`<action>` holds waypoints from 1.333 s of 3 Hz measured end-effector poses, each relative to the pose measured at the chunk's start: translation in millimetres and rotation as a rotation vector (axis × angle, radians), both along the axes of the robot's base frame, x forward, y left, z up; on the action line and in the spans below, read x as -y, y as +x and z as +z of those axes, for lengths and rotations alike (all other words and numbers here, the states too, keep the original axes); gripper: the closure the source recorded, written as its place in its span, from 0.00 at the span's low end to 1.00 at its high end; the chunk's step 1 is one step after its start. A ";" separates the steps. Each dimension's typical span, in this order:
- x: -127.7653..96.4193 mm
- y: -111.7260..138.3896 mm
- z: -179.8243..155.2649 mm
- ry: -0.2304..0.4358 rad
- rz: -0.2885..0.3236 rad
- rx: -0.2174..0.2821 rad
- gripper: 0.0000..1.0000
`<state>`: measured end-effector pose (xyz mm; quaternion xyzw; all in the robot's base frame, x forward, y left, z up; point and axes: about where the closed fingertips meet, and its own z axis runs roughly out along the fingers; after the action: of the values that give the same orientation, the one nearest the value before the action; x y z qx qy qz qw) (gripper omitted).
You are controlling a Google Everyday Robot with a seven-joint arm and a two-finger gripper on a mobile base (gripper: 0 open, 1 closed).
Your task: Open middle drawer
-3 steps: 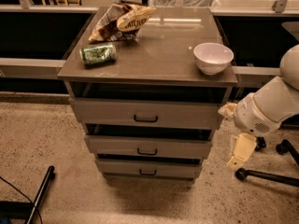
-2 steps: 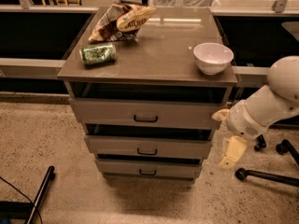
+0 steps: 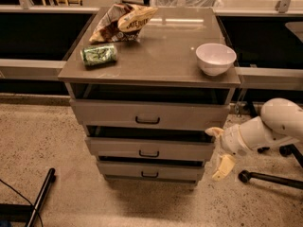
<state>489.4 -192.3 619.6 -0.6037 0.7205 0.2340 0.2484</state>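
The middle drawer (image 3: 149, 148) is the second of three grey-beige fronts in the cabinet, with a small dark pull handle (image 3: 149, 153) at its centre. The top drawer (image 3: 147, 115) sits above it and the lowest drawer (image 3: 149, 171) below. My gripper (image 3: 218, 152) is at the right end of the middle drawer front, on a white arm coming in from the right. One cream finger (image 3: 214, 132) points up-left by the drawer's right corner and the other (image 3: 223, 167) hangs down, so the fingers are spread apart. It holds nothing.
On the cabinet top (image 3: 161, 51) stand a white bowl (image 3: 215, 57) at the right, a green can (image 3: 99, 55) lying at the left and a chip bag (image 3: 123, 21) at the back. A black chair base (image 3: 270, 178) lies right; a dark bar (image 3: 40, 197) lies on the floor at left.
My arm and gripper have moved down and slightly left, from beside the cabinet to its right edge at middle drawer height. The drawers have not moved.
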 end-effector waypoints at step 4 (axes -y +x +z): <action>-8.2 18.5 -64.1 -0.117 0.105 0.267 0.00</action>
<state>507.9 -184.1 555.5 -0.6796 0.6611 0.1220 0.2937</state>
